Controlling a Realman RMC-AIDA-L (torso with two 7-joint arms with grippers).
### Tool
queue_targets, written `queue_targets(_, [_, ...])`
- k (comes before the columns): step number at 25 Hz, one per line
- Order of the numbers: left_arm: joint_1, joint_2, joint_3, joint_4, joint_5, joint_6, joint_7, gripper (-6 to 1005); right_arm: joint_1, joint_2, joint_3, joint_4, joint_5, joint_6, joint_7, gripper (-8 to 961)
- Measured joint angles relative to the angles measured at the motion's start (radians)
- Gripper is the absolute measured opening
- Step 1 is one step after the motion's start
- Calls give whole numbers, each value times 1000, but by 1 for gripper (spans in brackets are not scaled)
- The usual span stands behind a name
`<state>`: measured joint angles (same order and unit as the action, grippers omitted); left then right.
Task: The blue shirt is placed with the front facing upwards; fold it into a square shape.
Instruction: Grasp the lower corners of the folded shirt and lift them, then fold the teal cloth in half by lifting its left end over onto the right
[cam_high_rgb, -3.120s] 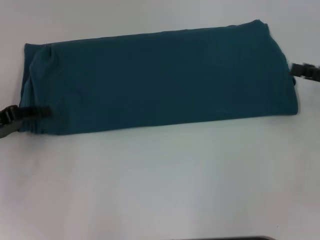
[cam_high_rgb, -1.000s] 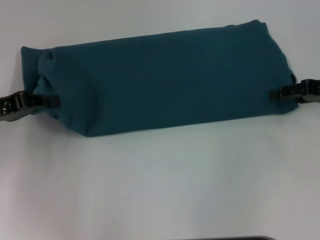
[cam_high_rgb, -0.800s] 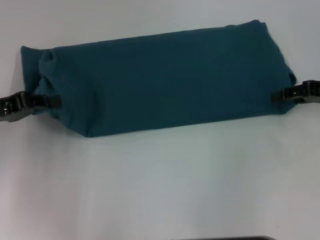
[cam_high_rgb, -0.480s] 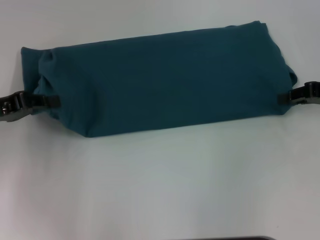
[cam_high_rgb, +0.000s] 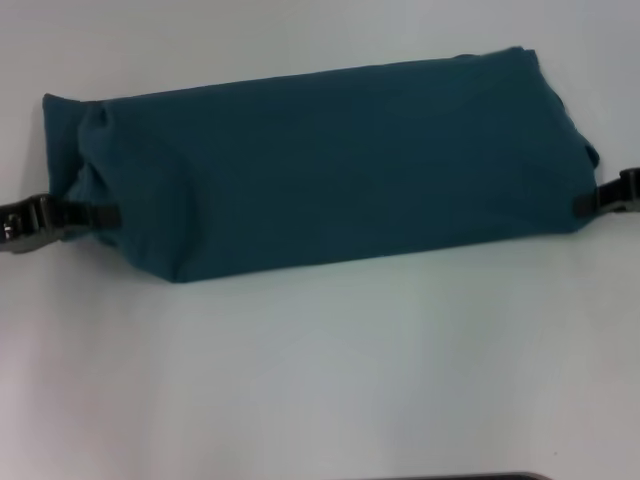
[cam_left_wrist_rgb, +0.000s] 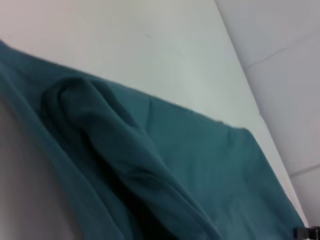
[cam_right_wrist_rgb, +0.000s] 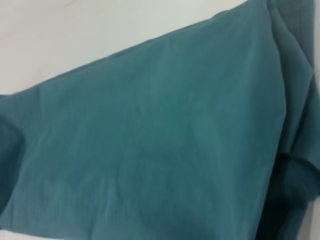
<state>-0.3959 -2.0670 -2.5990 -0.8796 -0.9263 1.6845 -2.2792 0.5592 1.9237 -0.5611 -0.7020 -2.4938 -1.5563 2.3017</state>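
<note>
The blue shirt (cam_high_rgb: 320, 165), folded long, runs left-right; left gripper (cam_high_rgb: 95, 213) and right gripper (cam_high_rgb: 590, 200) seemingly pinch its ends

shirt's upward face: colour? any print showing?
Plain dark teal-blue shirt, no print visible; head view shows it best.

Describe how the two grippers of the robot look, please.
Both are dark, nearly black, slim hardware with glossy metallic highlights. The left gripper ends in a narrow flat tip behind a chunkier jointed body. Of the right gripper only a short dark piece shows. No cables or markings are visible.
</note>
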Motion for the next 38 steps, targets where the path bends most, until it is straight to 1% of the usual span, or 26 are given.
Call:
queue_targets(2, [0,11,21,-3,19,39,-12,4,3,-3,-6,-13,-34,-39,7,28])
queue_targets(3, [2,14,27,-9,32,62,-17,4,3,-3,-10,-31,-60,-71,10,22])
queue_targets(6, [8,15,32,-36,81,124,-26,5,-3,9,-16,-84,-118,-151,15,19])
queue_targets(10, [19,4,32,-84,167,186,-47,6,-17,24,-20,-145,-161,-257,10,25])
queue_targets(11, [28,-2,32,-103,183,206,-52,6,-25,31,-21,-165,-173,-290,9,27])
queue_targets(14, [57,-21,37,-156,204,251,-62,7,-51,53,-23,-228,-207,-354,8,32])
queue_targets(17, [78,-27,41,-183,220,277,-70,8,-83,67,-22,-276,-217,-397,10,36])
queue_targets(22, [97,-33,60,-186,230,304,-72,9,-121,69,-23,-296,-232,-403,13,44])
queue_targets(28, [109,-37,50,-190,229,305,-80,11,-127,80,-20,-292,-273,-387,-3,53])
queue_targets(33, [109,-32,6,-184,220,307,-65,13,-117,78,16,-293,-254,-392,-16,61])
queue_targets(38, [115,-23,-15,-168,238,294,-67,14,-114,71,26,-280,-233,-392,-22,69])
